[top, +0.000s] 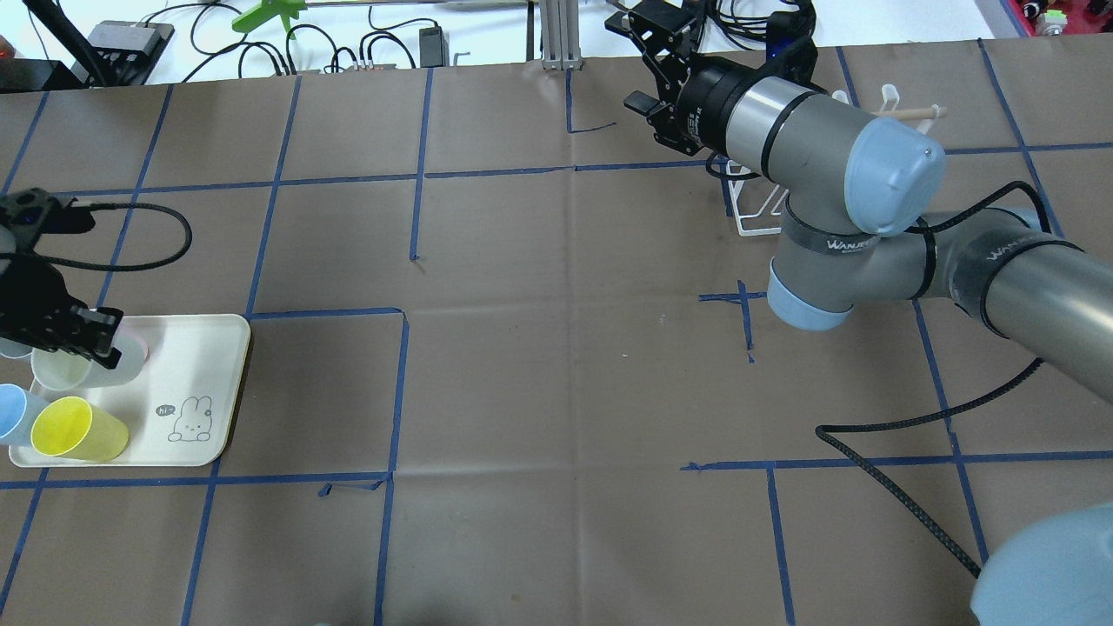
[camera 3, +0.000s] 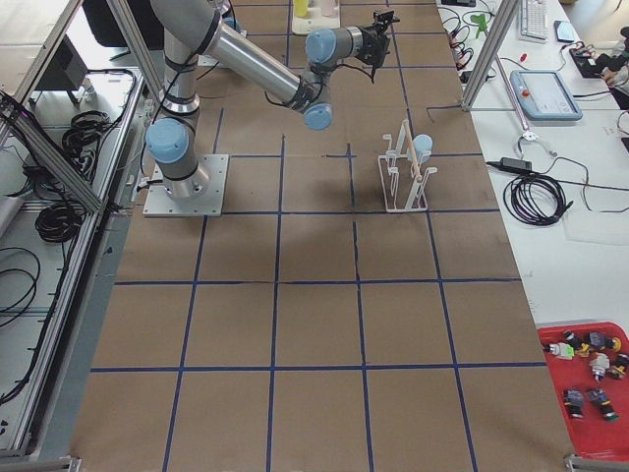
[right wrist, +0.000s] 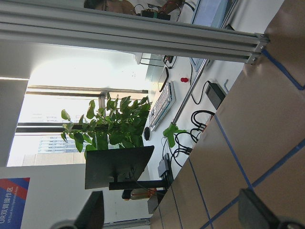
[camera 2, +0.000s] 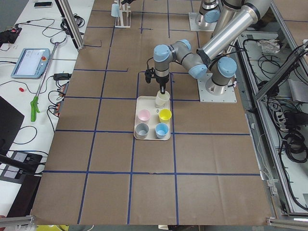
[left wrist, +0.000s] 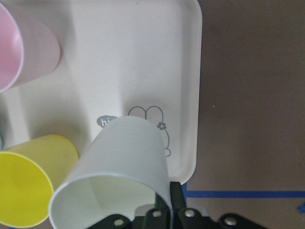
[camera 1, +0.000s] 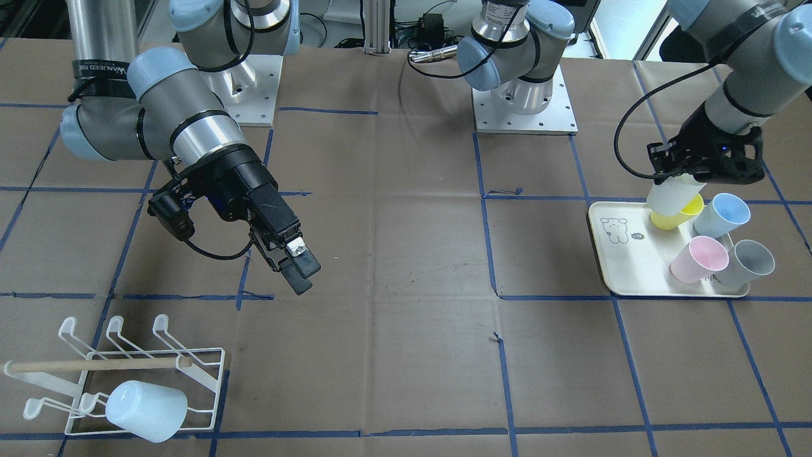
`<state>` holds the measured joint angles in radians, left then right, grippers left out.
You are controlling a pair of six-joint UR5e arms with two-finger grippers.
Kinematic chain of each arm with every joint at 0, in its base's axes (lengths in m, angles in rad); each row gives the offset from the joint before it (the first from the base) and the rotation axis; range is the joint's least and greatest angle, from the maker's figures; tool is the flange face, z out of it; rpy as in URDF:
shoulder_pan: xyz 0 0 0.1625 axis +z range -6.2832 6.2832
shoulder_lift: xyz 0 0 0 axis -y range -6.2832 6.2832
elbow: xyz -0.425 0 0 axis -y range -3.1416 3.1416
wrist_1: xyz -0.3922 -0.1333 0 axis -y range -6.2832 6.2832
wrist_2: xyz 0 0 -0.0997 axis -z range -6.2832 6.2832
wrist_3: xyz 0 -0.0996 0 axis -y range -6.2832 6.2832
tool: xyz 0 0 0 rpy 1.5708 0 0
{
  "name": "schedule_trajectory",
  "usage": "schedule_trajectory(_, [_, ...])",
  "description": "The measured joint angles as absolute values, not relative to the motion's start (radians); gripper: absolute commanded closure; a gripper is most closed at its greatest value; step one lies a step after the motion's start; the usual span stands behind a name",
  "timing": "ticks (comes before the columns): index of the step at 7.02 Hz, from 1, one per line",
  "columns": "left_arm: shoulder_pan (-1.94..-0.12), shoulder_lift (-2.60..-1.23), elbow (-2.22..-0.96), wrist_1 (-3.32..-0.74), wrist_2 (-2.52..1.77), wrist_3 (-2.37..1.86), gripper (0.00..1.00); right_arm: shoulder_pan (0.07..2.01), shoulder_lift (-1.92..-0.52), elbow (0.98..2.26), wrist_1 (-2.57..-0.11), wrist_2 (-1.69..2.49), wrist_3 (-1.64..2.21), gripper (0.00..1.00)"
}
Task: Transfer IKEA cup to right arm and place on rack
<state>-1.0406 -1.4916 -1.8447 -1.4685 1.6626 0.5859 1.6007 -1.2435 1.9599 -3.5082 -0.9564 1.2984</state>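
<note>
Crowding white cup (left wrist: 114, 167): yellow cup (left wrist: 28, 183), pink cup (left wrist: 26, 47).

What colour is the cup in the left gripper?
The cup is off-white; left wrist view shows it best.

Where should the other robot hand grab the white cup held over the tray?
Grip the white cup by its lower body, near its closed bottom, coming from the side. The left end effector pinches the rim, and the cup hangs tilted beneath it, so probably only that lower part is free for the open right end effector.
</note>
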Motion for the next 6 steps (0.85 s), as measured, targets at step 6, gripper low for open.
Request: schedule_trajectory(6, [-1.193, -1.653, -1.501, -1.498, 1.410, 0.573, 1.00, 1.602, -1.244, 1.974, -3.508, -0.969, 1.299, 0.00])
